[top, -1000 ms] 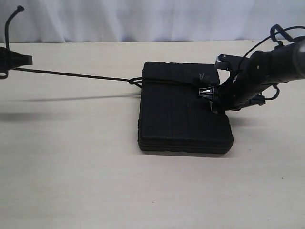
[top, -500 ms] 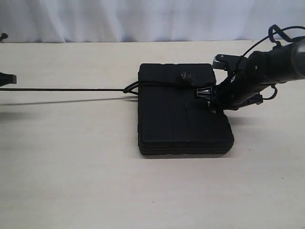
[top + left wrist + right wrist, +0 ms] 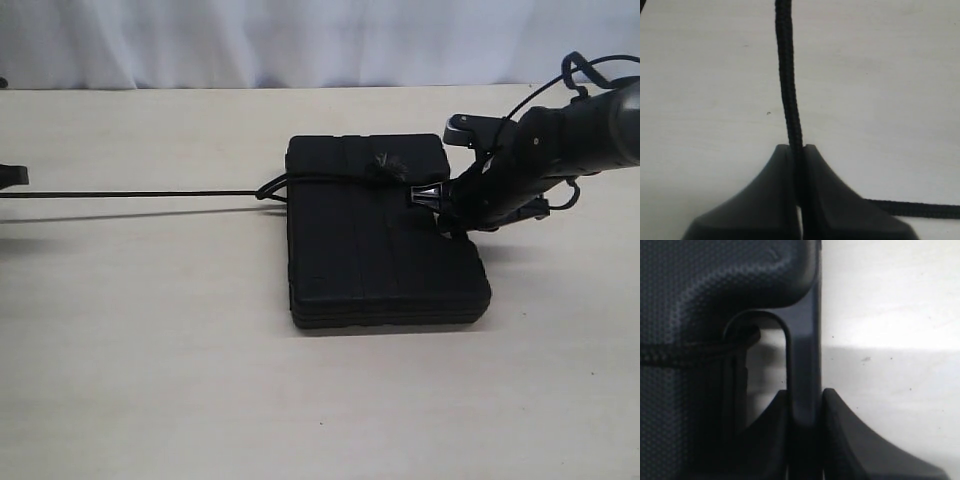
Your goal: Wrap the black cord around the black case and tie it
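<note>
**Exterior view.**
- Item 1: flat rectangular matte black plastic case (image 3: 385, 250), lying mid-tabletop (image 3: 200, 380) with the lid shut. I cannot see what it contains.
- Item 2: long thin black braided cord (image 3: 140, 192), stretched straight from the far left to the case's left edge. It then crosses the lid to a frayed knot (image 3: 385, 165).
- The left hand (image 3: 10, 177) is barely in frame. The right hand (image 3: 437, 197) sits at the case's right edge.

**Left wrist view.**
- The left hand (image 3: 796, 150) is narrowed to a pinch on the cord (image 3: 787, 75), which runs out straight ahead.
- A second stretch of cord lies on the tabletop (image 3: 700, 75) beside the hand.
- Risk, in my judgement: the braid may slip through this thin pinch under tension, and the wrap would slacken.

**Right wrist view.**
- The right hand (image 3: 805, 400) is clamped on the handle bar of the case (image 3: 690, 290).
- The cord (image 3: 690, 352) passes into the handle slot.
- Risk, in my judgement: if this hold gives, the leftward pull may drag or swivel the case. The cord could also ride off the lid's edge.
</note>
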Robot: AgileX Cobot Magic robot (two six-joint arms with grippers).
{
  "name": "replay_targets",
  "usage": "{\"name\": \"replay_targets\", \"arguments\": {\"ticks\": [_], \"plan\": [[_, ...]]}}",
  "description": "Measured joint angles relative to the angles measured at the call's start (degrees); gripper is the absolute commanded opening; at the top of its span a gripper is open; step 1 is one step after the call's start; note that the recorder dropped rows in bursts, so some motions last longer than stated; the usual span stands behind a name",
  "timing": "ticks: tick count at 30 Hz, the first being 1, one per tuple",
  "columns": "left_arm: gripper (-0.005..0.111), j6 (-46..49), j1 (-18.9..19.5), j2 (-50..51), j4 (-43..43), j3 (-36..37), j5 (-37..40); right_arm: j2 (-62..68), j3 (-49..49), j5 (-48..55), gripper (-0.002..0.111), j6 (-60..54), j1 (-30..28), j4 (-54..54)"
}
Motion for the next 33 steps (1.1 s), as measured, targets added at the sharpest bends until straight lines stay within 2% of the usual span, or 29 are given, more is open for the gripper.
{"name": "replay_targets", "arguments": {"ticks": [21, 24, 29, 33], "plan": [[0.0, 2.59, 0.12, 1.14, 0.0, 0.0, -0.12, 0.0, 0.0, 0.97, 0.004, -0.08, 0.08, 0.72], [0.01, 2.8, 0.12, 1.14, 0.0, 0.0, -0.12, 0.0, 0.0, 1.33, 0.004, -0.13, 0.08, 2.24], [0.042, 3.39, 1.3, 1.14, -0.47, 0.0, 0.42, -0.08, 0.0, 2.36, 0.004, -2.36, -0.2, 6.23], [0.055, 3.39, 1.63, 0.74, -0.9, -0.63, 2.35, -0.08, 0.0, 2.73, 0.004, -6.44, -0.2, 11.31]]}}
